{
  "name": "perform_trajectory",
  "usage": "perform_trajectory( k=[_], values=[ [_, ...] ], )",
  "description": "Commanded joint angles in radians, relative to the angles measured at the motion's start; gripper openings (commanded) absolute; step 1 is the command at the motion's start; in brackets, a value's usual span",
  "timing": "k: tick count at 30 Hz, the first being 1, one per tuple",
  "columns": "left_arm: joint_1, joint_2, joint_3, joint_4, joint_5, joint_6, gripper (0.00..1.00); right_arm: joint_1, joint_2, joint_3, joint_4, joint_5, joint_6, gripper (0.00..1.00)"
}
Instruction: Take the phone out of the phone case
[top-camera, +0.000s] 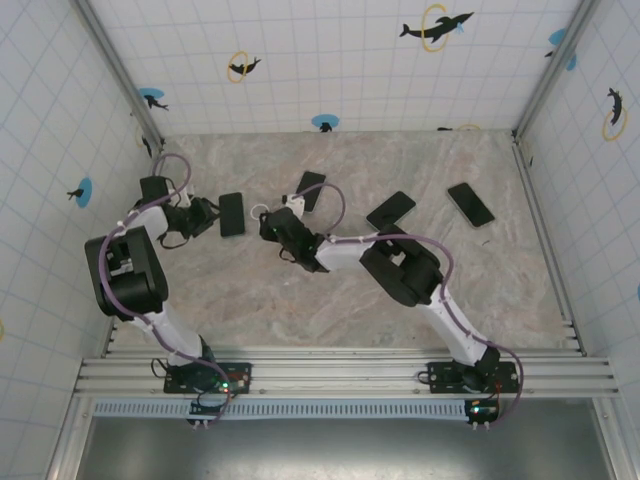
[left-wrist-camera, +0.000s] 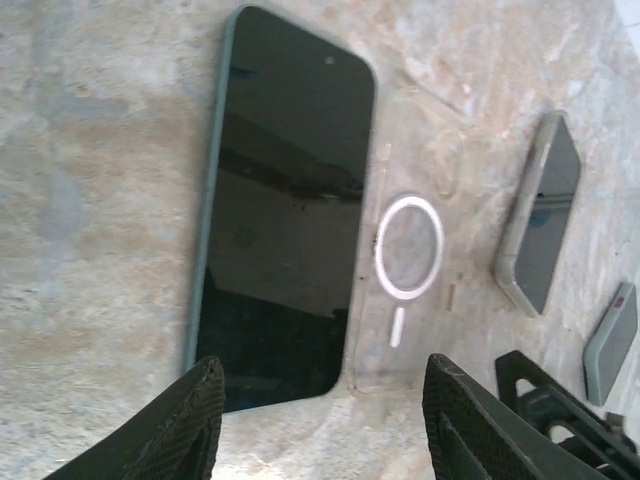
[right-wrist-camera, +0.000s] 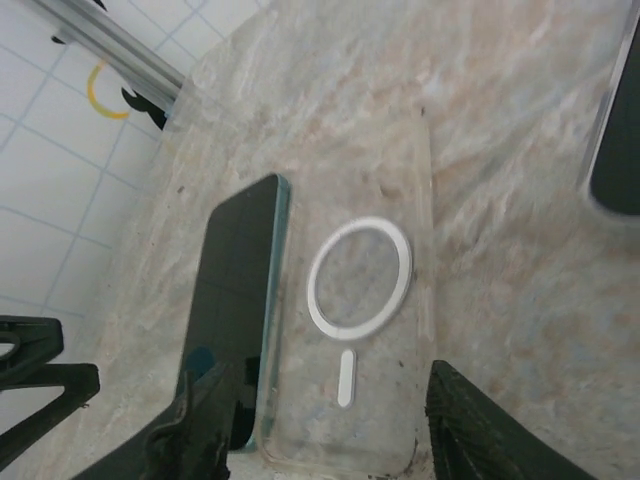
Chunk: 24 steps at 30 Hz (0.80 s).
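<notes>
At nine o'clock of clear case (right-wrist-camera: 365, 330), phone (right-wrist-camera: 240, 300) is lying, apparently free. Left gripper (left-wrist-camera: 322, 405) and right gripper (right-wrist-camera: 325, 425) are hovering, jaws apart. Releasing step; next calls for grasping straight away.

Two arms at work: the left arm (top-camera: 125, 275) rises from its base at the near edge, elbow folded high, forearm angled to the right. The left gripper (top-camera: 207, 216) hangs low, its dark textured fingers (left-wrist-camera: 185, 425) spread, gripping nothing. The right arm (top-camera: 400, 268) stretches leftward across the middle. The right gripper (top-camera: 270, 224) is low, near its partner but apart, its jaws likewise parted.
</notes>
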Motion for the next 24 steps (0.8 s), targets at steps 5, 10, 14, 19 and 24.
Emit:
perform_trajectory(
  k=[5,10,14,19,24],
  values=[
    [-0.098,-0.085,-0.002,0.026,-0.05,-0.03,0.6,-0.072,-0.258,-0.167,-0.062,-0.105,-0.159,0.65],
    [-0.217,-0.099,0.012,0.049,-0.134,-0.022,0.69,-0.139,-0.432,-0.316,-0.111,-0.228,-0.265,0.79],
    [-0.32,-0.078,0.048,0.062,-0.205,-0.003,0.74,-0.193,-0.562,-0.417,-0.169,-0.296,-0.322,0.88],
    [-0.438,-0.004,0.115,0.08,-0.3,0.023,0.78,-0.256,-0.719,-0.511,-0.268,-0.324,-0.408,0.97],
    [-0.507,0.097,0.174,0.117,-0.36,0.074,0.8,-0.329,-0.847,-0.596,-0.317,-0.356,-0.445,0.99]
  ],
)
